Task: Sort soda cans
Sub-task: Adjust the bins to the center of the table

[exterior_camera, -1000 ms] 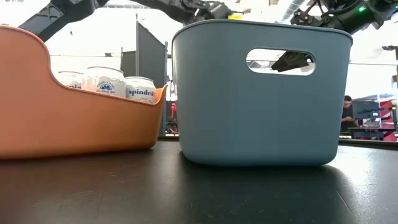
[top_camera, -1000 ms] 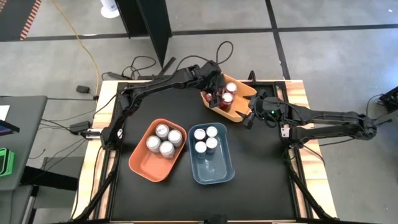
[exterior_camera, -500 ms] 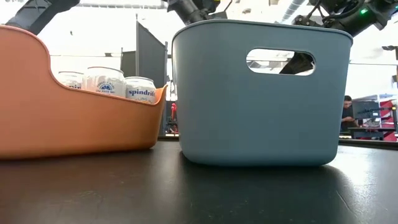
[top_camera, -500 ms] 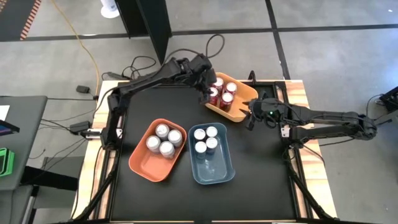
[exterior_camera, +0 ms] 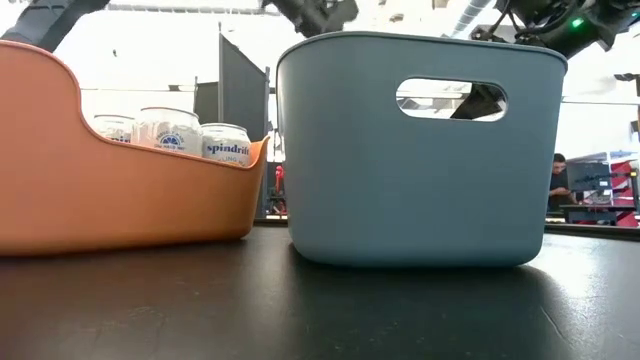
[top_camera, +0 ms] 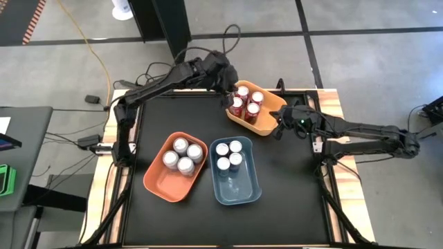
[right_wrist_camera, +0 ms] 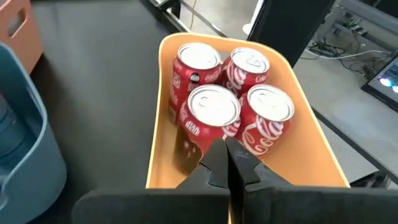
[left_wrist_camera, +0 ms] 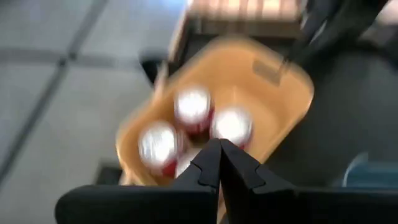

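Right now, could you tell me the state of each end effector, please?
Left end effector: shut, holding nothing, above the yellow bin.
Right end effector: shut, empty, beside that bin.

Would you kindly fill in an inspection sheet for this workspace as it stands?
Surface: black table top, wooden edges.
Job's things: four red cans in the yellow bin; four silver-white cans in the orange bin; four cans in the blue bin.
Clutter: nothing seen.
Hands: left hand shut, empty, at the yellow bin's far side; right hand shut, empty, at its near right.
Cables: black cables behind the table; yellow cord on the floor.
Surroundings: dark partition; a person far off.
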### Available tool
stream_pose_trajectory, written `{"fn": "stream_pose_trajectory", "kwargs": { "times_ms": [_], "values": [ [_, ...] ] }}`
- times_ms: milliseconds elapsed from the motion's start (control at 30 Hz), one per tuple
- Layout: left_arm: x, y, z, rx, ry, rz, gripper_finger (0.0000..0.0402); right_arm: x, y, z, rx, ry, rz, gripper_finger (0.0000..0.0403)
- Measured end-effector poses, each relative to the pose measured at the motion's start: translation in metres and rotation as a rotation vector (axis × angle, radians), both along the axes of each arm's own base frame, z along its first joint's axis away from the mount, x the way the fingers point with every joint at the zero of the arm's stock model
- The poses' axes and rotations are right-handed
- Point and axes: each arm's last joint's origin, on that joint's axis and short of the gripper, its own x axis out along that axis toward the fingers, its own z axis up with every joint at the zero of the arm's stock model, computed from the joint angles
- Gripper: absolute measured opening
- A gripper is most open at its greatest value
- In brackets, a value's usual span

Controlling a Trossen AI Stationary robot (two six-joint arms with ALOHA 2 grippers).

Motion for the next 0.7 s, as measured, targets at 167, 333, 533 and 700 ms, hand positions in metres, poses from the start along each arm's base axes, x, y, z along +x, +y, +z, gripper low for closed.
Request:
{"fn": "stream_pose_trajectory", "kwargs": {
  "times_ms": [167,333,533,700],
  "values": [
    [-0.013,-0.030,0.045,0.129,-0.154,-0.061,0.0001,0.001,-0.002,0.003,-0.022,-0.018,-0.001,0.0002],
    [-0.055,-0.039,0.070,0.178,-0.238,-0.025,0.0000,0.001,-0.002,0.003,-0.033,-0.014,0.010,0.0001],
    [-0.108,-0.050,0.029,0.154,-0.303,0.043,0.0000,0.002,-0.001,0.003,-0.038,-0.003,0.077,0.0001],
    [-0.151,-0.064,-0.024,0.101,-0.340,0.211,0.0000,0.001,-0.007,-0.003,-0.085,0.105,0.093,0.0000]
  ]
}}
